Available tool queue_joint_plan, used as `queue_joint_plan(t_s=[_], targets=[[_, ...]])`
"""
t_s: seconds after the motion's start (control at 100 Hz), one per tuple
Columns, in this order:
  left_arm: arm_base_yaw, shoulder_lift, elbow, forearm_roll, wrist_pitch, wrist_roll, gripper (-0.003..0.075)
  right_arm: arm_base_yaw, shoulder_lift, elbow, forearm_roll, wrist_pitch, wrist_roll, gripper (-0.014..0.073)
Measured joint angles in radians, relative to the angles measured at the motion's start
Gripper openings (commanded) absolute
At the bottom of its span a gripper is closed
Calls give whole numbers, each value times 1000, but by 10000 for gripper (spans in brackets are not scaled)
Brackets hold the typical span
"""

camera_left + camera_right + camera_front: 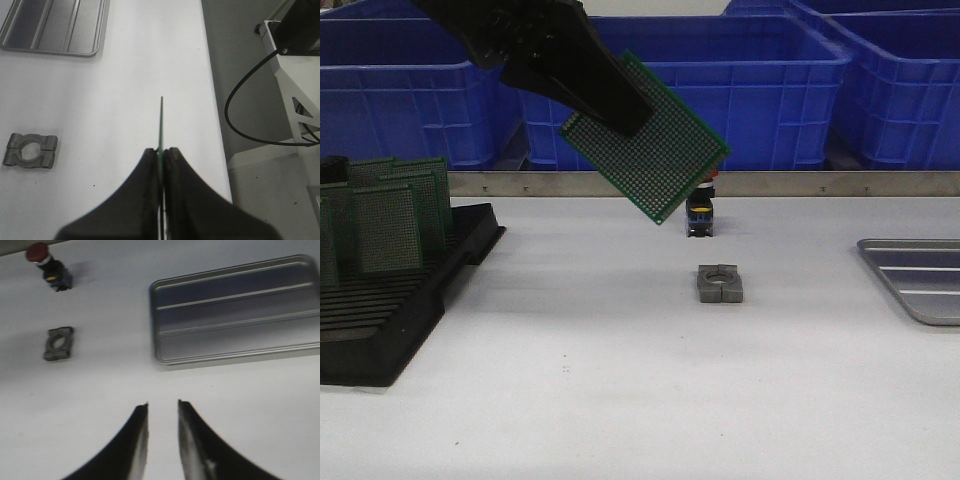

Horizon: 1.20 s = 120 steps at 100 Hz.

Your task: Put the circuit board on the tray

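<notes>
Presently the left gripper [610,112], jaws clamped on the circuit board [655,140] high above the counter [620,380], should carry it level to the tray [920,280] beyond the grey clamp block [720,283], while the right gripper [162,412] moves, jaws parting.

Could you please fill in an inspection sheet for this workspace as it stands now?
Surface: white table, no spills seen.
Job's things: circuit board held in the air, tilted; tray bare, at the table's right.
Clutter: grey clamp block; red-capped push button; black slotted rack holding more boards.
Grippers: left gripper shut on the board's edge; right gripper open, holding nothing, above the table.
Cables: black cable looping beside the table.
Surroundings: blue bins behind the table.
</notes>
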Motion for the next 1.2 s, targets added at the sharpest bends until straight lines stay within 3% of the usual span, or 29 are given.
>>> queue_joint_plan(t_s=[0.09,0.33,0.55,0.69,0.83,1.03,1.12,1.2], targets=[[0,0,0,0,0,0,-20,8,61,-27,167,5,-138,528],[0,0,0,0,0,0,-20,147,189,-108,539,22,-634,538],[0,0,0,0,0,0,-20,268,358,-197,718,139,-1152,538],[0,0,0,0,-1,0,-20,307,478,-256,774,197,-1382,538],[0,0,0,0,-1,0,-20,327,590,-312,790,220,-1491,538],[0,0,0,0,-1,0,-20,367,730,-388,791,266,-1517,532],[0,0,0,0,-1,0,-20,397,773,-418,792,278,-1521,467],[0,0,0,0,-1,0,-20,423,795,-439,793,287,-1523,343]])
